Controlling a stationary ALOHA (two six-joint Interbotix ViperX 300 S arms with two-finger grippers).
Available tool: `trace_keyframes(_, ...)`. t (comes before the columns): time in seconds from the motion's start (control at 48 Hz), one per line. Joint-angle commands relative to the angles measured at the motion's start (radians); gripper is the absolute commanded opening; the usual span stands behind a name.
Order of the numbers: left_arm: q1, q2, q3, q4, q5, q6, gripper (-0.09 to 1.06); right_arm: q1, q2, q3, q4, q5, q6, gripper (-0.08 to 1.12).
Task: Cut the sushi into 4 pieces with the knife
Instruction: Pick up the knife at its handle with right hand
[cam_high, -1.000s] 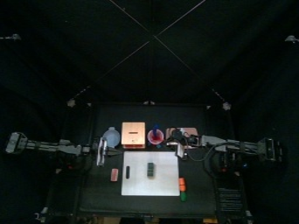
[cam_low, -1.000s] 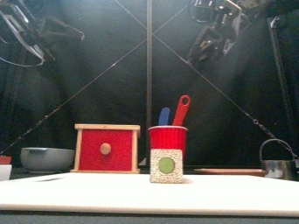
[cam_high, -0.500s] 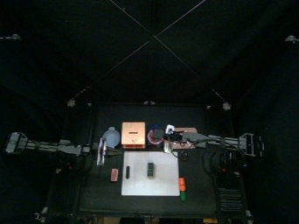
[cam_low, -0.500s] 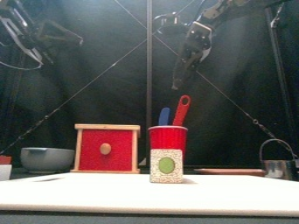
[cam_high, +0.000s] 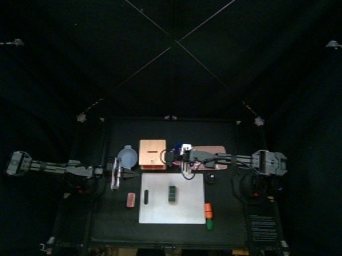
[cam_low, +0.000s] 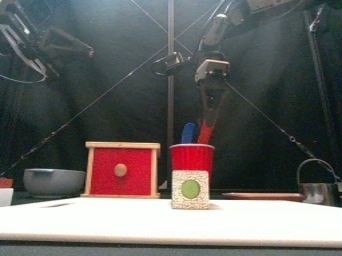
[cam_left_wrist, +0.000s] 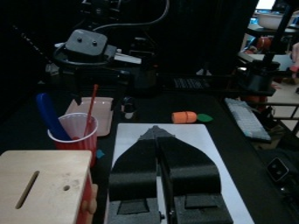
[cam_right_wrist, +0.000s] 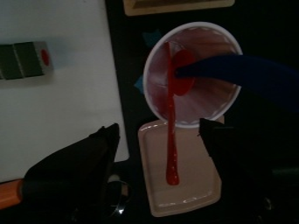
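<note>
Red knife between spread jaws, right hand

Only real change is the right gripper. A second ago it was hanging way up high and off to the right in the front view. Half a second ago it had swung in toward the middle and dropped a bit. Now it's come down right over the cup, at the top end of the red knife. From above, same story: it's slid left from beside the cup to over it. Its wrist view now has the jaws spread with the knife handle running between them; can't tell if they're touching it.
</note>
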Motion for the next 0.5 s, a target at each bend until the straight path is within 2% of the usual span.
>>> trace_keyframes(0.021,0.003,0.003,-0.011,-0.006,-0.009,0.0,0.26,-0.011,-0.017,-0.028,-0.006,0.005,-0.003,1.01)
trace_keyframes(0.146,0.003,0.003,-0.002,-0.009,-0.009,0.0,0.26,-0.018,-0.015,-0.023,-0.009,0.006,-0.003,1.0)
trace_keyframes(0.271,0.003,0.003,0.003,-0.014,-0.009,0.0,0.26,-0.021,-0.015,-0.021,-0.009,0.006,-0.003,0.92)
trace_keyframes(0.5,0.006,0.003,0.003,-0.015,-0.009,0.002,0.26,-0.028,-0.003,-0.028,-0.005,0.008,-0.005,0.59)
